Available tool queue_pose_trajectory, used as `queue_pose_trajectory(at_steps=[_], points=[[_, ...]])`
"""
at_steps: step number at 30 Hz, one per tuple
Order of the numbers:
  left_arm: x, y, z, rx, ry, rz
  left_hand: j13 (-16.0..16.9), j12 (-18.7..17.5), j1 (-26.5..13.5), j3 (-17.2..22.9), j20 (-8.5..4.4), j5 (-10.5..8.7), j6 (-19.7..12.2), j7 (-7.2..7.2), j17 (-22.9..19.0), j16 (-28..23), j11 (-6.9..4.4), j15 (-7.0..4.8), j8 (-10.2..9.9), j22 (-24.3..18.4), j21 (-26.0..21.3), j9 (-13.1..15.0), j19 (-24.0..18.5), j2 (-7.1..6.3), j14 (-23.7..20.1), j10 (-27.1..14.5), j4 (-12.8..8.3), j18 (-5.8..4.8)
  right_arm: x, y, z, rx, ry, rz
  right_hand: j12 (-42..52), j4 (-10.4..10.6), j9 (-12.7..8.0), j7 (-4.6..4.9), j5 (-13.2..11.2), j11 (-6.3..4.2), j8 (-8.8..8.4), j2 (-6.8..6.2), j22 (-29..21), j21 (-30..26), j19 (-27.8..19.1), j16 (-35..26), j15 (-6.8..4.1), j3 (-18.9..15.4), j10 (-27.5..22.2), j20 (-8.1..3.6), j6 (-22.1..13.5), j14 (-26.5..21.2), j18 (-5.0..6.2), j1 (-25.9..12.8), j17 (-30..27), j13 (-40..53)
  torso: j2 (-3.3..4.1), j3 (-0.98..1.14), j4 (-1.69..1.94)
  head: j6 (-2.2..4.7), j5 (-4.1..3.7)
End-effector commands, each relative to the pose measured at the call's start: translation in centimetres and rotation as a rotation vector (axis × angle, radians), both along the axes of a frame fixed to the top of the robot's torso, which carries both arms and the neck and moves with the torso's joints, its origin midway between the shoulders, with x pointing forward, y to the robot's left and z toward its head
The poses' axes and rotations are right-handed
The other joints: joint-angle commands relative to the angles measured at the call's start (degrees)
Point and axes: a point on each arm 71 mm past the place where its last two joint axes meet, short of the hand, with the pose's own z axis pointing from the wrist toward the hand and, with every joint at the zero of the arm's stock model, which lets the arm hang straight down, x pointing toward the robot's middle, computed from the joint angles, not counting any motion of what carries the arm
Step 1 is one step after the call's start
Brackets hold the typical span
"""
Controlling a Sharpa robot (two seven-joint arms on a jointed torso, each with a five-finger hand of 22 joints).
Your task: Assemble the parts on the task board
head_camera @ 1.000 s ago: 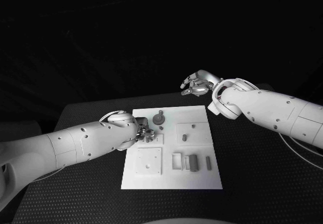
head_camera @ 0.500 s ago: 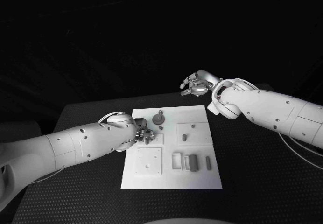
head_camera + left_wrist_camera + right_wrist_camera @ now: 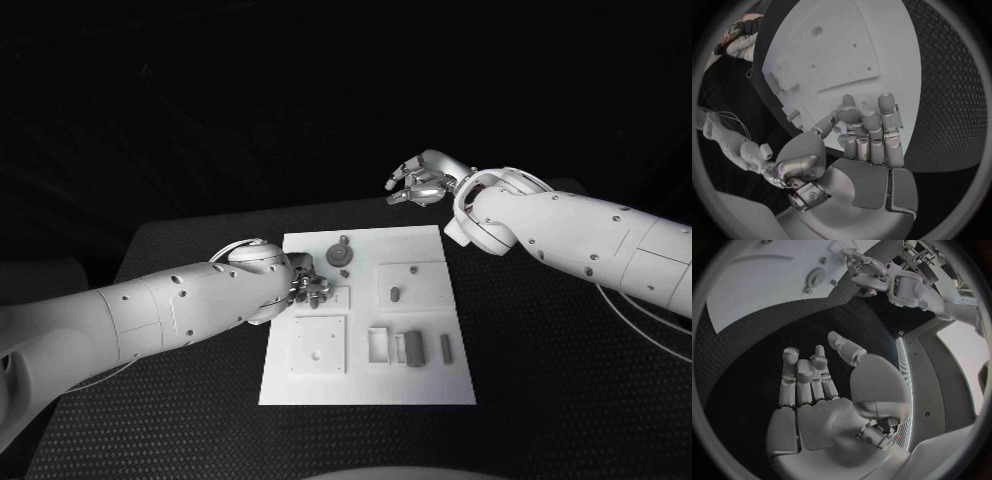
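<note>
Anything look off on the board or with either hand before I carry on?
Nothing stands out. The board lies flat and square on the table, its parts resting on it. The left hand hovers over the board's left side; the right hand hangs open beyond its far edge, holding nothing.

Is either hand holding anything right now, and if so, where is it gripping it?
Nothing is held. The left hand hangs over the task board with its fingers apart and empty. The right hand is raised beyond the board, fingers apart, also empty.
</note>
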Motion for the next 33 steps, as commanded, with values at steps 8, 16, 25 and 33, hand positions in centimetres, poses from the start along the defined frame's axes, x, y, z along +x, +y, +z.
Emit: queue_pose_trajectory(at_steps=[8, 16, 25, 33], points=[[0.2, 0.3, 0.1, -0.016, -0.015, 0.022, -0.2, 0.6, -3.1, -4.5, -0.24, -5.58, -0.9, 0.01, -0.3, 0.7, 0.12, -0.24, 0.7, 1.2, -0.5, 0.4, 0.1, -2.81, -0.2, 0.1, 0.0, 0.51, 0.0, 0.1, -0.1, -0.002, 0.007, 0.013, 0.4, -0.1, 0.1, 1.24, -0.1, 0.01, -0.20, 0.57, 0.5, -0.3, 0.1, 0.1, -0.23, -0.3, -0.5, 0.40, 0.8, 0.0, 0.69, 0.1, -0.1, -0.1, -0.01, 0.02, 0.00, 0.04, -0.02], [0.3, 0.5, 0.1, -0.031, -0.024, 0.036, -0.2, 0.7, -4.8, -7.7, -0.32, -5.68, -1.1, -0.06, -0.5, 0.9, 0.08, -0.36, 0.8, 1.1, -0.6, 0.6, -0.1, -3.85, -0.4, 0.0, -1.7, 0.60, 0.0, 0.1, -0.1, -0.002, 0.008, 0.012, 0.4, -0.1, 0.1, 1.24, -0.1, 0.01, -0.21, 0.55, 0.5, -0.4, 0.1, 0.1, -0.23, -0.3, -0.5, 0.40, 0.8, 0.0, 0.69, 0.1, -0.1, -0.1, -0.03, 0.01, 0.01, 0.02, -0.04], [0.3, 0.7, 0.2, -0.067, -0.020, 0.055, -0.1, 0.7, -5.6, -9.2, -0.41, -5.67, -1.2, -0.11, -0.6, 0.9, 0.03, -0.49, 0.8, 1.1, -0.8, 0.7, -0.1, -3.63, -0.5, -0.1, -2.9, 0.71, 0.0, 0.0, -0.1, -0.003, 0.008, 0.012, 0.4, -0.1, 0.1, 1.25, -0.1, 0.02, -0.22, 0.55, 0.5, -0.4, 0.1, 0.1, -0.23, -0.3, -0.6, 0.41, 0.7, 0.0, 0.69, 0.1, -0.1, -0.2, -0.02, 0.01, 0.01, 0.12, -0.04], [0.6, 0.9, 2.3, -0.173, 0.037, 0.100, -0.3, 0.2, -4.1, -9.3, -0.30, -5.64, -3.7, 0.83, -1.0, 0.4, 0.92, -0.92, -0.4, 0.9, -1.5, 0.2, -0.7, -2.75, -1.5, -1.1, -5.0, 0.46, 0.0, -0.3, -0.1, -0.005, 0.009, 0.005, 0.4, 0.0, 0.1, 1.25, -0.1, 0.02, -0.23, 0.53, 0.5, -0.4, 0.1, 0.1, -0.22, -0.3, -0.6, 0.41, 0.7, 0.0, 0.69, 0.1, -0.1, -0.2, -0.03, -0.10, 0.06, 1.09, -0.03]])
